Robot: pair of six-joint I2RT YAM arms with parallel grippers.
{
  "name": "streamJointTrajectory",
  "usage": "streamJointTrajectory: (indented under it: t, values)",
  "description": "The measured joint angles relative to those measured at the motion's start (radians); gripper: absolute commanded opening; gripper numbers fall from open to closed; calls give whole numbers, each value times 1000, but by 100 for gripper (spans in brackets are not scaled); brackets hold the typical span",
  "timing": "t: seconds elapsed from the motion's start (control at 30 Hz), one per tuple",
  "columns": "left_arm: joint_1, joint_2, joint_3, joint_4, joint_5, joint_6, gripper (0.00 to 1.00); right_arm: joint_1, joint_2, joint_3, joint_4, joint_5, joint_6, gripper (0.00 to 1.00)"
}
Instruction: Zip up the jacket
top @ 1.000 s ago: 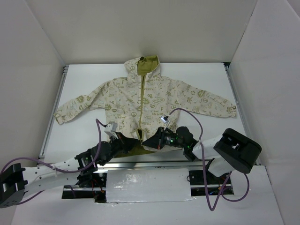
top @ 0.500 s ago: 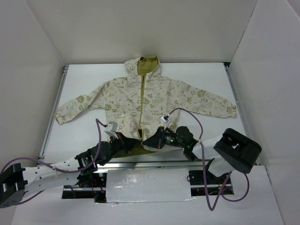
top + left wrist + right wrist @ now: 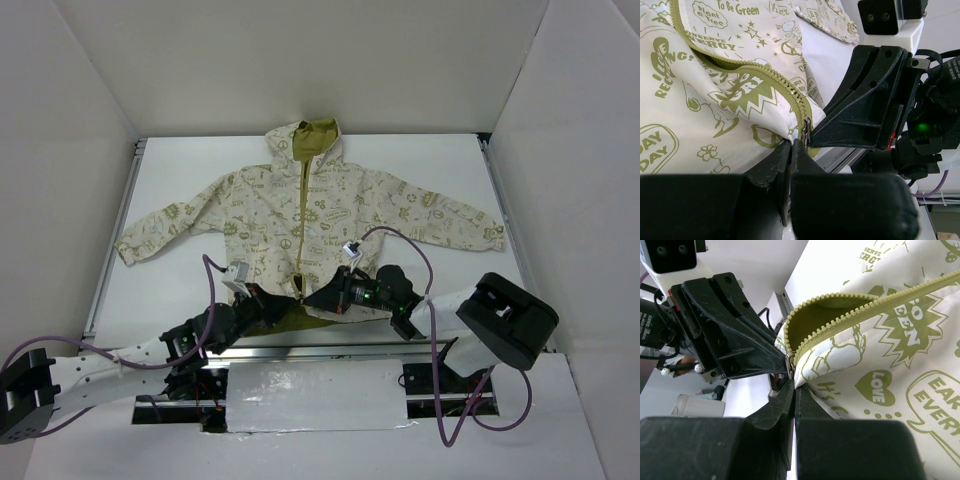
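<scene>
The jacket lies flat on the table, hood at the far side and hem toward the arms. Its olive zipper runs down the middle. The metal slider sits at the bottom hem, with the teeth above it parted and olive lining showing. My left gripper is shut on the hem just left of the slider. My right gripper is shut on the slider's pull tab. The two grippers face each other, nearly touching.
White walls enclose the table on three sides. A metal rail runs along the near edge under the hem. The sleeves spread toward the left and right. Purple cables loop over both arms.
Almost nothing. Both grippers stay shut on the hem and the slider's pull tab; the right wrist has shifted very slightly toward the far side.
</scene>
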Motion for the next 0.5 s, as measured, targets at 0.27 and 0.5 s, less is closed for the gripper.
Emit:
streamJointTrajectory:
  t: [0.27, 0.5]
  values:
    - [0, 4, -12, 18, 8, 0, 0, -13, 49, 18, 44, -40, 5, 0]
    - [3, 21, -19, 48, 16, 5, 0, -42, 64, 31, 53, -92, 8, 0]
